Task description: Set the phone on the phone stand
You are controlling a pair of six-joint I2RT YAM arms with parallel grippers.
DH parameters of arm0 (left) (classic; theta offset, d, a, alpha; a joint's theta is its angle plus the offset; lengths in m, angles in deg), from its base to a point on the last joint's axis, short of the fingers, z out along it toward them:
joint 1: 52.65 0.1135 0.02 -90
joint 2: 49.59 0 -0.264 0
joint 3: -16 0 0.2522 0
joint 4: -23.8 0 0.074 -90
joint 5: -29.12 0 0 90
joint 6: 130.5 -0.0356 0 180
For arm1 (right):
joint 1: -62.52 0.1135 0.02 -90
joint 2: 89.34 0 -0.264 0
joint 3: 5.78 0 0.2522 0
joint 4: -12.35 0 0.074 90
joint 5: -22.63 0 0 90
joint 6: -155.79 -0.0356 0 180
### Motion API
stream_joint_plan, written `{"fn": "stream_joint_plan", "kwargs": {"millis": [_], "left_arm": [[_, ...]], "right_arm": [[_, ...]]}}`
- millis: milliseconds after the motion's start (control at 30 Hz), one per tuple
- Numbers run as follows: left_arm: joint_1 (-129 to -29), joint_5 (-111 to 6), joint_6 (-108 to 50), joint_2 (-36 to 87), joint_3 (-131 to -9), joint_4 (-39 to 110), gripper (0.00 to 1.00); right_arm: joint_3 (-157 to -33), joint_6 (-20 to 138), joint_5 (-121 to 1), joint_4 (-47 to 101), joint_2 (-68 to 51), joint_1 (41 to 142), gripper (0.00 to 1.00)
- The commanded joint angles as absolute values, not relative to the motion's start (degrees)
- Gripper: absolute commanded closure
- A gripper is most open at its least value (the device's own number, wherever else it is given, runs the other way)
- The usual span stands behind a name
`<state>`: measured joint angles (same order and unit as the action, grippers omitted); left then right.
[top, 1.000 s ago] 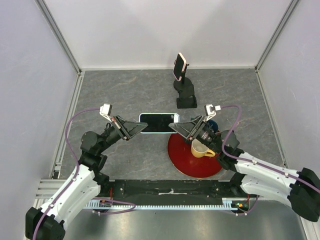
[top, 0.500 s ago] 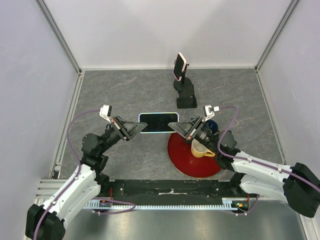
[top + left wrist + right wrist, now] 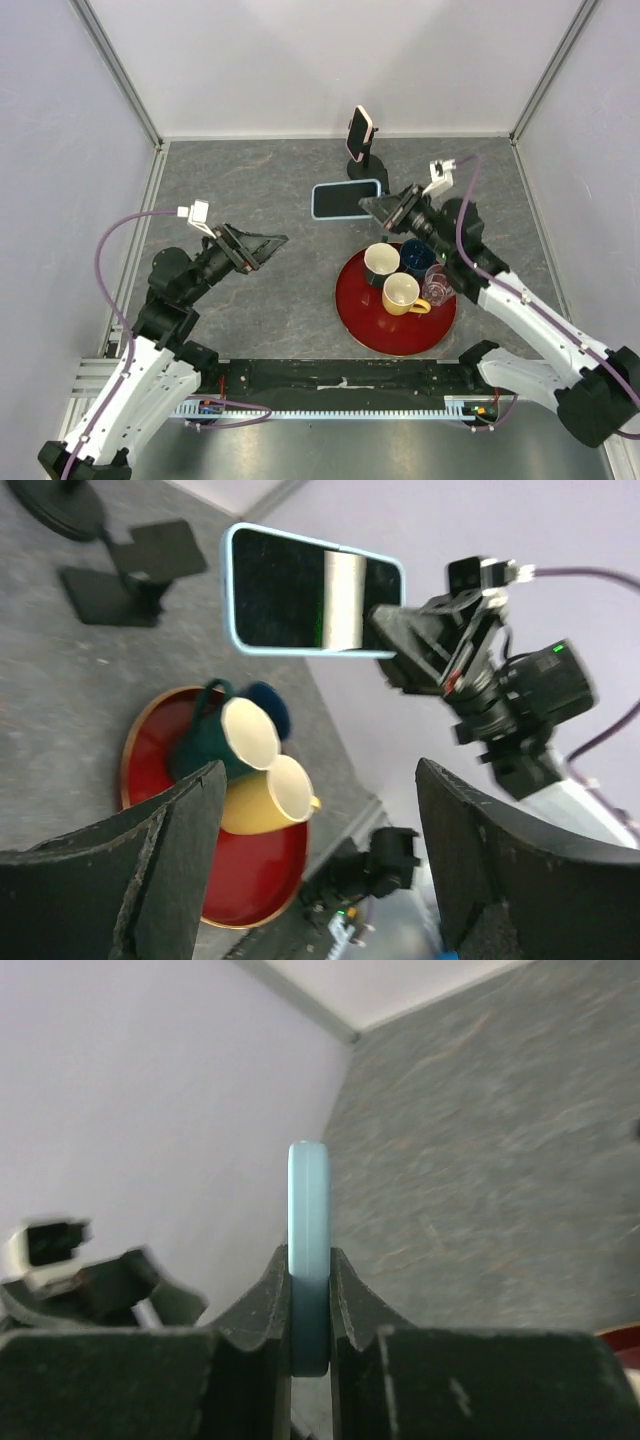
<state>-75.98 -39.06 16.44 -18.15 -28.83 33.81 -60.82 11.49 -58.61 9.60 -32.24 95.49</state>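
At left, noted left gripper (image 3: pixel 272 247) spread wide, holding nothing. Right of centre, found phone (image 3: pixel 346 199) held in the air, screen up, just beside phone stand (image 3: pixel 359 133), not seated. Confirmed right gripper (image 3: pixel 374 205) clamped on phone's right end, beyond red plate (image 3: pixel 368 330) of mugs (image 3: pixel 384 263).

Light: bright, even and diffuse, coming from overhead; the walls wash out pale.
Shadows: faint and soft-edged on the grey table (image 3: pixel 250 190).
Glare: a white vertical streak across the phone (image 3: pixel 315 605) screen in the left wrist view.
Focus: the right wrist view is soft in the background; the foreground is dark but fairly sharp in both wrist views.
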Motion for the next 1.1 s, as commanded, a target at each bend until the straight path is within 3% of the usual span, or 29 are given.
{"fn": "stream_joint_plan", "kwargs": {"millis": [0,233,433,1067], "left_arm": [[-76.03,-48.39,0.64,-18.30,-36.50,51.70,0.18],[-76.03,-49.98,-12.88,-15.31,-43.11,58.65,0.18],[-76.03,-48.67,-19.05,-13.99,-44.08,61.38,0.18],[-76.03,-47.61,-23.72,-15.31,-38.98,57.51,0.18]], "right_arm": [[-76.99,23.93,-59.62,29.90,-24.95,89.86,1.00],[-97.48,39.41,-69.73,47.01,-9.81,84.58,1.00],[-111.73,46.01,-69.56,56.17,2.50,81.86,1.00],[-109.90,47.25,-62.88,46.43,8.57,79.92,1.00]]}}
